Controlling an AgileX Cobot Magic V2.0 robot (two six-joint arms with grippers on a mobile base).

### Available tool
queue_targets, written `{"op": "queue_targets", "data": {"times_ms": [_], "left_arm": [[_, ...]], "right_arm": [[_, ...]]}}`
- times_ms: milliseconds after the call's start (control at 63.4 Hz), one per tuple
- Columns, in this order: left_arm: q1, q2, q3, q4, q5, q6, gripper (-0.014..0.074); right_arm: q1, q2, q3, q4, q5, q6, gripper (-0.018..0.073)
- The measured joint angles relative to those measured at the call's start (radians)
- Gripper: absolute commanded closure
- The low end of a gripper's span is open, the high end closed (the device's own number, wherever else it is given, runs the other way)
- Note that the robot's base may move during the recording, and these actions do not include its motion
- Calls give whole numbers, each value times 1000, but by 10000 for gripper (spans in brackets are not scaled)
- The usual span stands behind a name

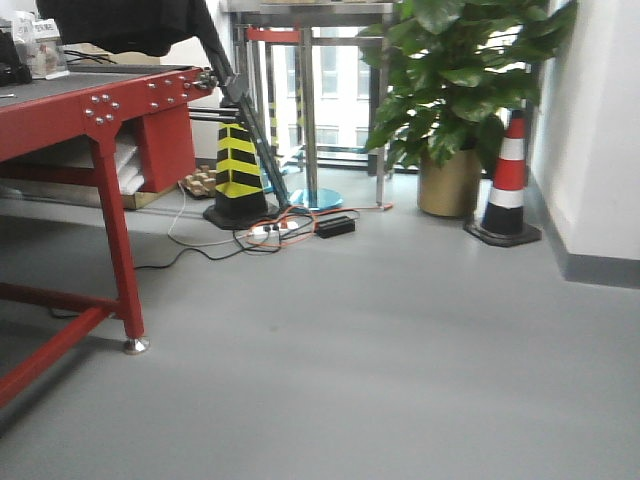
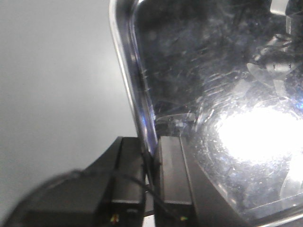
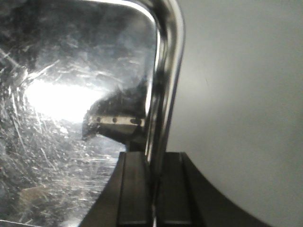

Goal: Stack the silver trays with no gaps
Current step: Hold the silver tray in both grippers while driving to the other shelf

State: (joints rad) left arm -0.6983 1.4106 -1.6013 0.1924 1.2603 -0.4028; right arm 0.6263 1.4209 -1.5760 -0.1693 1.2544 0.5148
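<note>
A silver tray fills the right side of the left wrist view, scratched and glaring with reflected light. My left gripper is shut on its left rim, one black finger inside the tray and one outside. In the right wrist view a silver tray fills the left side. My right gripper is shut on its right rim, with a finger on each side of the wall. I cannot tell from these views whether both grippers hold the same tray. No tray and no gripper shows in the front view.
A red metal table stands at the left of the front view. Beyond it are a yellow-black cone, floor cables, a potted plant and a red-white cone by the right wall. Grey floor spreads in front.
</note>
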Motion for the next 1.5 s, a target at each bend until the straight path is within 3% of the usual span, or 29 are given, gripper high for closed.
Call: {"op": "queue_targets", "data": {"times_ms": [1497], "left_arm": [[0,2,0,0,0,0,645]], "right_arm": [[0,1,0,0,-2,0,503]]}}
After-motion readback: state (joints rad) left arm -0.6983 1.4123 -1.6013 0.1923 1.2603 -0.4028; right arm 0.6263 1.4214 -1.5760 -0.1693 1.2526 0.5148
